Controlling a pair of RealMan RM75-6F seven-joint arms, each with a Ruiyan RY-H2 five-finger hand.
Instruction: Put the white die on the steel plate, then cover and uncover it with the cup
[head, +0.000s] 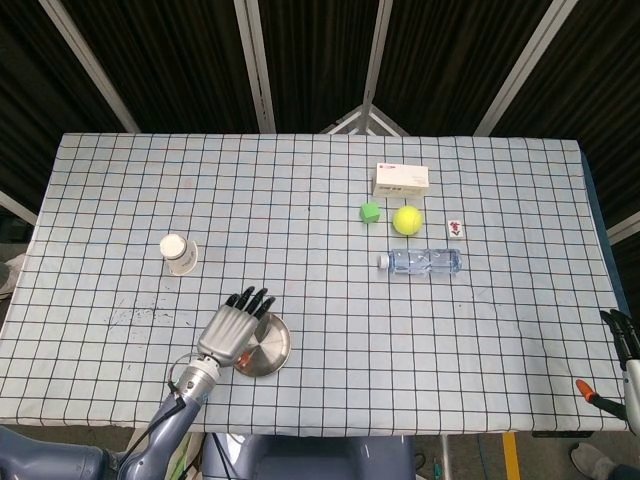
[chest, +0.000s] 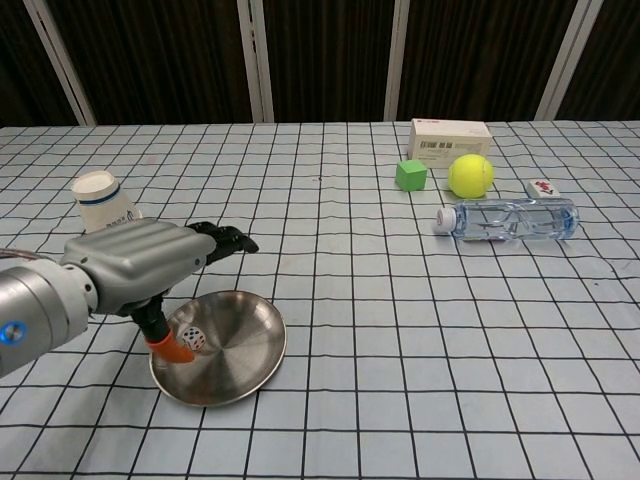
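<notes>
Looking left to right: your cup (chest: 104, 205) sits upside down, untouched. Your left hand (chest: 140, 265) hovers with fingers spread, holding nothing. Just beside it, the white die (chest: 194, 339) rests on the steel plate (chest: 245, 345), so covering and uncovering are left.

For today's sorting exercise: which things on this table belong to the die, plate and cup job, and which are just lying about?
Belong to the job:
white die, lying in the plate
steel plate
paper cup, upside down on the table
left hand, above the plate's left side

Just lying about:
green cube
tennis ball
white box
water bottle, on its side
small tile
</notes>
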